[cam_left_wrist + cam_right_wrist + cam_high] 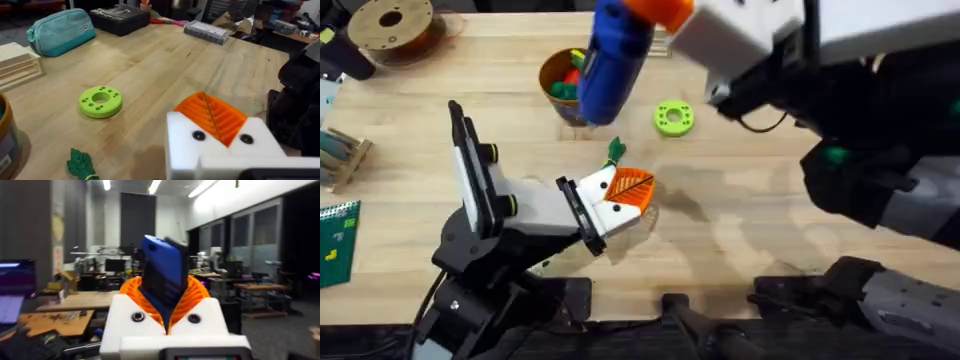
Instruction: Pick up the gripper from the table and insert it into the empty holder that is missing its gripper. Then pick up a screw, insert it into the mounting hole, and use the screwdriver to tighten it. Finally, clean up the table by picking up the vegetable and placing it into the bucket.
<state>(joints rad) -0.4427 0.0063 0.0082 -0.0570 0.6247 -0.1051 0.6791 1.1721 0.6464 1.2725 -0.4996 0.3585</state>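
A carrot-like vegetable lies mid-table, its green top [615,152] [80,162] showing and its body mostly hidden under my left gripper [632,190] [210,112]. That gripper hovers low right beside it, orange pads pressed together, holding nothing. My right gripper [642,14] [162,297] is raised high near the camera, shut on the blue screwdriver [610,50] [162,275]. The bucket [548,70] stands at the back, partly behind the screwdriver, with red and green items inside. The loose gripper, its holder and the screw are out of view.
A green ring with holes [672,118] [100,101] lies right of the bucket. A filament spool [390,25] sits back left, with a wooden rack [340,155] and a green board [335,240] at the left edge. A teal pouch [62,30] lies farther off.
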